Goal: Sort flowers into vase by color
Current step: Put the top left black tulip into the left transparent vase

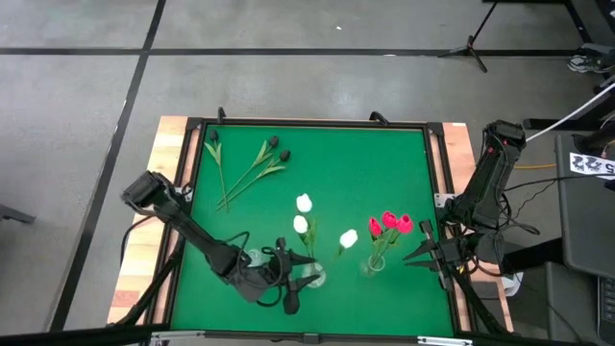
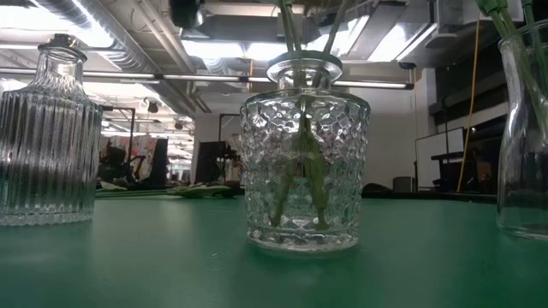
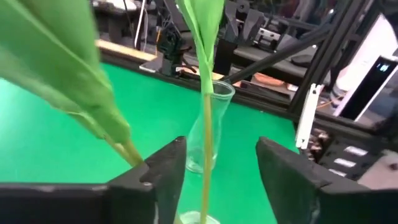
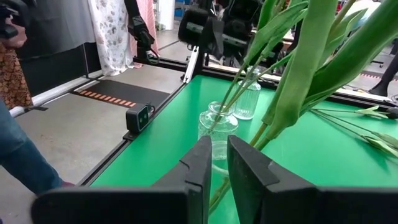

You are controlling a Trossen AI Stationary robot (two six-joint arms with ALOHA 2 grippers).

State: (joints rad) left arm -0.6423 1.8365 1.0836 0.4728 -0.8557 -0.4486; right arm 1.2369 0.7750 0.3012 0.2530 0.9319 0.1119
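Observation:
Three white tulips [image 1: 304, 203] stand with their stems in a dimpled glass vase [image 2: 304, 162]. Three red tulips [image 1: 389, 224] stand in a narrow clear vase [image 1: 373, 264]. Black tulips [image 1: 274, 146] lie flat on the green mat near the far left corner. My left gripper [image 3: 217, 168] is open above the dimpled vase, with one finger on each side of a white tulip's stem [image 3: 205, 155] and clear of it. My right gripper [image 4: 219, 168] is shut, level, just right of the red tulips' stems and leaves [image 4: 292, 93]. My right gripper's fingertips stand right in front of the red tulips' lower stems [image 4: 217, 190]; I cannot tell whether they touch them. My left gripper touches nothing.
An empty ribbed glass bottle [image 2: 47, 137] stands left of the dimpled vase, beside my left arm [image 1: 192, 231]. The mat [image 1: 365, 173] has a black raised frame. A person's legs [image 4: 18, 149] show beyond the table's near side. Bare mat lies in the middle and far right.

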